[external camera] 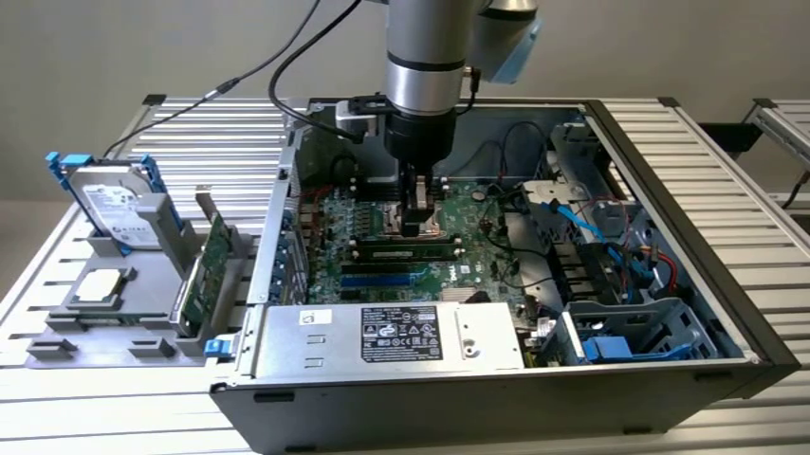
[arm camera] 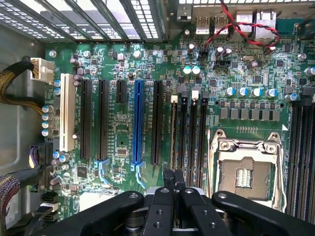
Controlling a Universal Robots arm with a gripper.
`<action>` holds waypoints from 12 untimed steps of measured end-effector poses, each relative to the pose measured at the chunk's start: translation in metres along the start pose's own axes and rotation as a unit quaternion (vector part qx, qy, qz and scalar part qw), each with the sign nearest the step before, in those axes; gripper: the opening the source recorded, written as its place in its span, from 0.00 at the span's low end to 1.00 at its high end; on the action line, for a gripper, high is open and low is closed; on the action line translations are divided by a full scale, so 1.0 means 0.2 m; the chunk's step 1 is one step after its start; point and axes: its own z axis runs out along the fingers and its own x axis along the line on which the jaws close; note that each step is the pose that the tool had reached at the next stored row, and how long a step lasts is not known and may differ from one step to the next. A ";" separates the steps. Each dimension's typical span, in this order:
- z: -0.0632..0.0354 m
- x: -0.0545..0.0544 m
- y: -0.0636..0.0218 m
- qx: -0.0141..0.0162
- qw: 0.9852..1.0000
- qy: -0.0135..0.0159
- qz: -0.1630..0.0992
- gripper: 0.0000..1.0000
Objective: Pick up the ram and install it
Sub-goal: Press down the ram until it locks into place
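The ram point(external camera: 405, 252), a narrow green stick with dark chips, stands on edge in a memory slot of the motherboard point(external camera: 367, 213) inside the open computer case. In the wrist view the ram point(arm camera: 173, 132) shows edge-on as a thin strip among the black memory slots point(arm camera: 193, 130). My gripper point(external camera: 418, 226) reaches straight down into the case, just behind the stick and close over its top edge. Its fingers point(arm camera: 169, 181) are pressed together with nothing between them. Whether they touch the stick I cannot tell.
The empty CPU socket point(arm camera: 246, 174) lies beside the slots. Blue and black expansion slots point(arm camera: 138, 123) cross the board. Cables and drive cages point(external camera: 620, 275) fill the case toward the exterior view's right. Outside it, a grey fixture holds a hard drive point(external camera: 112, 204) and a wider green card point(external camera: 209, 275).
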 end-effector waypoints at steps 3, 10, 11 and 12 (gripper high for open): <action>0.000 0.00 -0.006 0.000 1.000 0.000 0.000 0.11; 0.000 0.01 -0.013 -0.003 1.000 -0.001 0.028 0.11; 0.000 0.01 -0.013 -0.004 0.999 -0.001 0.035 0.11; 0.000 0.01 -0.013 -0.005 0.999 -0.002 0.043 0.11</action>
